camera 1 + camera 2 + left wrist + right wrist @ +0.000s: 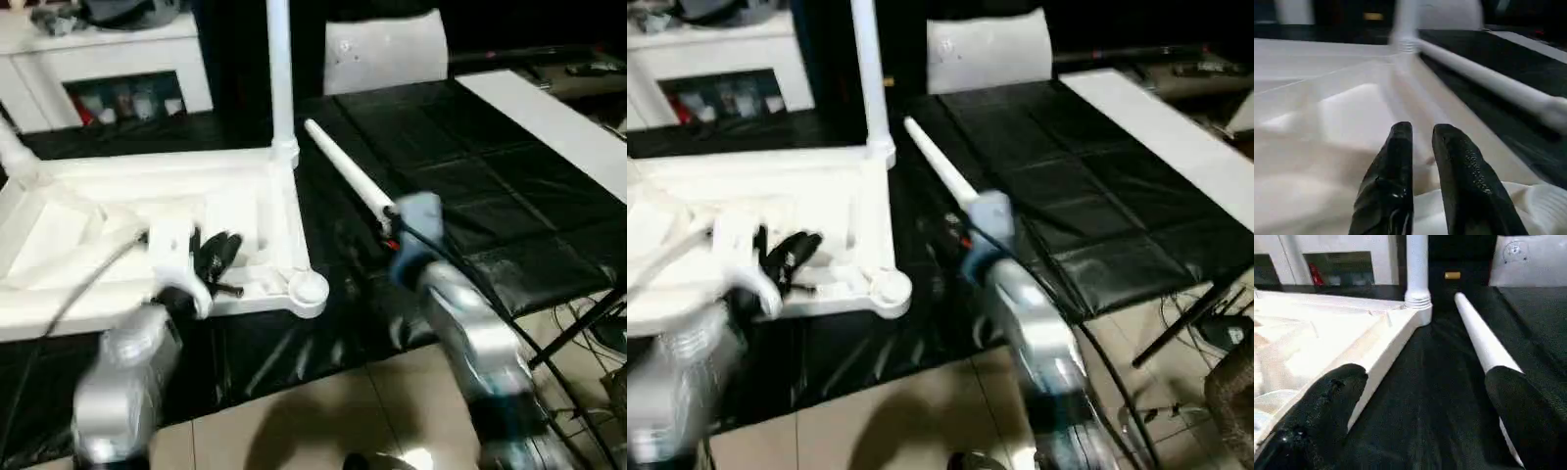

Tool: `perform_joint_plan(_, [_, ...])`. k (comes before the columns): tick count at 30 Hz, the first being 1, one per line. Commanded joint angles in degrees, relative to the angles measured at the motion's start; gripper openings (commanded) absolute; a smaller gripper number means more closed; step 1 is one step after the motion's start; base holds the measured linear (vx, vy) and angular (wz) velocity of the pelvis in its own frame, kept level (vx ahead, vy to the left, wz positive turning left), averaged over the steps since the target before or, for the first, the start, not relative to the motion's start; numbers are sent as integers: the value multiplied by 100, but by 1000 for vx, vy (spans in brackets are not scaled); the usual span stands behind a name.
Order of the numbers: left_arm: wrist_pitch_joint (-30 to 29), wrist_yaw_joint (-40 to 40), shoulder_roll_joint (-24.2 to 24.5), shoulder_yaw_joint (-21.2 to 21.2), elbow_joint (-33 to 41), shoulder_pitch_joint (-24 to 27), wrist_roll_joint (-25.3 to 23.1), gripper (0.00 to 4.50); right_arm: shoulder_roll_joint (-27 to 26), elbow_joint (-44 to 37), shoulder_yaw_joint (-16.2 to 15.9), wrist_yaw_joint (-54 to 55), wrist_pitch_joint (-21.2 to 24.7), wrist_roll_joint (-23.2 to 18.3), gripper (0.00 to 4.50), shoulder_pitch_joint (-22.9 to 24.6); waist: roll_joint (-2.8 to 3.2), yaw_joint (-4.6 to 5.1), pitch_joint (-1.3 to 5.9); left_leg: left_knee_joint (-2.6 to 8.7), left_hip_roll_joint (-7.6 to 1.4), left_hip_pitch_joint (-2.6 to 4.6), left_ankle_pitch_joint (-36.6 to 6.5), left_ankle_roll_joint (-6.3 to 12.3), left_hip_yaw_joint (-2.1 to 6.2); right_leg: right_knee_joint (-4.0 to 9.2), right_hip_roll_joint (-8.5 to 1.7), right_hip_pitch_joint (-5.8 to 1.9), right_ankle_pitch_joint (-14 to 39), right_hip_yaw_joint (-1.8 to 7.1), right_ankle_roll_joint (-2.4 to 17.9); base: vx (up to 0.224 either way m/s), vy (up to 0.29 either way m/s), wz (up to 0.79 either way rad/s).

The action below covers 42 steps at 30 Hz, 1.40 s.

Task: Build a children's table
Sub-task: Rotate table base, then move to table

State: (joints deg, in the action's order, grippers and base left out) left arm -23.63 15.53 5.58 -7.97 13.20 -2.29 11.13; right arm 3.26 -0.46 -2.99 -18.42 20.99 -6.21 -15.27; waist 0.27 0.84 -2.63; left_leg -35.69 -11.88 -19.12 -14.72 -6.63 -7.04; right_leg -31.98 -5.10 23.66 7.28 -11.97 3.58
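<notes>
Leg-fitting step: tabletop (118, 196) lies underside-up on black mat w/ one leg (280, 69) standing in far socket, loose leg (348, 176) beside it; right gripper (1420, 416) spread wide with one finger in front of it, needs closing; left gripper (1422, 161) near-pinched, empty.

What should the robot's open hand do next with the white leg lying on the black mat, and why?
Probably shift the right gripper sideways over the loose leg and close on it. Its fingers stand wide apart, with one finger in front of the leg, not gripping it. The near corner socket of the tabletop looks empty, while the far corner already holds an upright leg.
</notes>
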Motion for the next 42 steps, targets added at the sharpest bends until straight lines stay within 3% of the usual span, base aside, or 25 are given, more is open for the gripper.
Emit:
perform_joint_plan(1, [41, -340, -89, -21, 376, -43, -147, 121, -37, -449, -37, 100, 213, -38, 450, 193, -74, -52, 276, 507, 2, -472, -1238, 471, 177, 443, -420, -668, 3188, -4, -705, -27, -41, 27])
perform_joint_plan(4, [14, -577, -170, -12, 504, -86, -200, 152, -13, -611, -66, 269, 180, 152, 450, 349, 159, 146, 190, 1049, -733, -219, -2563, 791, 1122, -405, -155, -451, 1591, 395, 109, -5, -71, 46])
perform_joint_plan(6, [-102, -767, -208, 2, 645, -72, -281, 159, 32, -853, -51, 273, 404, 72, 450, 498, 125, 120, 143, 1101, -1118, 169, -2464, 869, 959, -641, -106, -152, 1669, 682, 592, 63, -131, 62])
perform_joint_plan(7, [-120, -789, -213, 6, 664, -67, -293, 159, 40, -894, -48, 272, 465, 54, 450, 519, 53, 109, 136, 1014, -1068, 241, -2082, 1087, 879, -627, -159, -120, 1368, 799, 813, 131, -242, 54])
perform_joint_plan(9, [-212, -780, -165, 120, 698, -19, -401, 177, 88, -1021, -66, 309, 728, 77, 450, 627, -290, -61, 152, -148, 315, 126, -1562, 1086, -138, 347, -122, -40, 2333, 967, 1467, 108, -249, 36])
perform_joint_plan(10, [-201, -700, -73, 277, 651, -39, -505, 192, 81, -1079, -101, 434, 672, 206, 450, 704, -445, -411, 311, -785, 567, -419, -440, 1043, -124, 308, -412, -573, 3675, 1206, 169, 55, -199, -6])
perform_joint_plan(12, [-278, -721, -44, 332, 629, -78, -564, 203, 80, -1107, -112, 440, 634, 219, 450, 715, -412, -588, 256, -303, 542, -312, 72, 936, -24, 313, -363, -486, 3092, 1405, -1920, 39, -177, 3])
perform_joint_plan(13, [-534, -833, -7, 406, 631, -147, -661, 206, 126, -1201, -180, 407, 737, 241, 450, 730, -395, -596, 246, -160, 495, -271, 151, 1057, 8, 370, -331, -478, 2870, 1354, -2142, -1, -135, -6])
perform_joint_plan(15, [-672, -829, 105, 479, 735, -107, -707, 229, 50, -1366, -144, 451, 867, 145, 450, 763, -125, -483, 334, 77, 189, -530, 606, 1279, 369, 205, -201, -741, 1170, 932, -2329, 3, -124, -5])
perform_joint_plan(16, [-686, -810, 149, 503, 781, -73, -707, 240, 34, -1416, -137, 480, 882, 142, 450, 771, -11, -483, 408, 206, -658, -24, 587, 1684, 696, 53, -390, -371, 792, 1022, -1686, 23, -103, 15])
perform_joint_plan(17, [-699, -755, 134, 473, 882, 69, -598, 244, 50, -1547, -172, 365, 941, 13, 450, 834, -29, -378, 389, 380, -1160, 5, 592, 1998, 903, -440, -732, -325, 362, 1233, -796, 23, -103, 15])
perform_joint_plan(18, [-682, -746, 124, 458, 903, 145, -594, 243, 59, -1565, -183, 413, 982, 53, 450, 856, -63, -376, 343, 370, -1109, -29, 442, 1941, 873, -494, -839, -294, 312, 1363, -501, -26, -85, 2])
perform_joint_plan(19, [-652, -740, 123, 450, 914, 218, -612, 246, 68, -1568, -196, 505, 1032, 125, 450, 871, -232, -458, 173, 222, -451, -262, -358, 1307, 522, 4, -841, -411, 1556, 1509, -568, -58, -81, 4])
perform_joint_plan(20, [-604, -691, 156, 485, 932, 276, -634, 258, 107, -1572, -248, 450, 1024, 122, 450, 897, -366, -568, 112, -406, 570, -153, -289, 791, -83, 600, -347, -299, 4261, 1239, -2074, -58, -81, 4])
perform_joint_plan(21, [-559, -639, 193, 528, 956, 323, -649, 258, 150, -1581, -301, 357, 1008, 91, 450, 922, -295, -568, 72, -417, 613, -153, -218, 827, -119, 711, -333, -281, 4918, 1283, -2386, -54, -73, -2])
perform_joint_plan(23, [-525, -695, 216, 510, 1004, 339, -706, 282, 218, -1582, -369, 474, 1078, 310, 450, 909, -104, -549, 167, 59, 248, -53, -292, 1177, -2, 989, 135, -449, 3718, 714, -2850, -68, -48, -7])
perform_joint_plan(24, [-537, -722, 227, 502, 1015, 331, -716, 287, 216, -1587, -366, 496, 1162, 326, 450, 896, 181, -575, 266, 692, -1462, -127, -749, 1635, 859, -385, -326, -843, 1839, 790, -1516, -52, 0, -4])
perform_joint_plan(25, [-506, -673, 229, 456, 1029, 302, -627, 294, 157, -1596, -303, 495, 1234, 235, 450, 886, 164, -614, 234, 707, -1520, -136, -1172, 1453, 704, -699, -552, -575, 962, 988, -714, -38, 35, 22])
perform_joint_plan(26, [-478, -627, 234, 423, 1035, 284, -556, 306, 112, -1603, -263, 483, 1264, 161, 450, 884, 147, -633, 91, 916, -640, -14, -2559, 959, -27, -794, -110, -209, 840, 870, -63, -38, 35, 22])
perform_joint_plan(27, [-482, -625, 222, 396, 1039, 271, -515, 318, 99, -1605, -254, 499, 1272, 152, 450, 882, -217, -384, 166, 516, -385, 57, -2679, 742, 77, -645, -327, -361, 1435, 1250, -343, -33, -63, 14])
perform_joint_plan(28, [-493, -628, 198, 347, 1045, 250, -445, 327, 83, -1609, -243, 532, 1283, 143, 450, 879, -364, -680, -43, -512, 297, 106, -983, 280, -236, 726, -509, 114, 6067, 1306, -1670, -21, -66, -4])
perform_joint_plan(29, [-479, -630, 224, 368, 1049, 240, -487, 327, 96, -1616, -268, 553, 1278, 167, 450, 872, -376, -619, -2, -631, 403, -86, -301, 613, -157, 693, -640, -96, 7119, 1631, -1706, -21, -66, -4])
perform_joint_plan(30, [-487, -641, 237, 389, 1074, 230, -525, 333, 131, -1633, -325, 579, 1306, 228, 450, 853, -312, -725, 86, -262, 301, -215, -228, 506, -16, 499, -617, -384, 6065, 1551, -1592, 0, 0, 0])
perform_joint_plan(34, [-573, -756, 216, 399, 1246, 362, -559, 374, 221, -1592, -446, 592, 1259, 365, 450, 804, -127, -460, 169, 586, -409, 101, -856, 471, 237, 124, -315, -438, 1586, 1098, 100, -25, 38, 3])
perform_joint_plan(42, [-522, -755, 217, 412, 1323, 541, -590, 430, 233, -1463, -399, 453, 1096, 205, 450, 695, -214, -252, 85, 588, -218, 274, -2453, 365, 174, 561, -384, -457, 3984, 909, -283, -13, 32, 2])
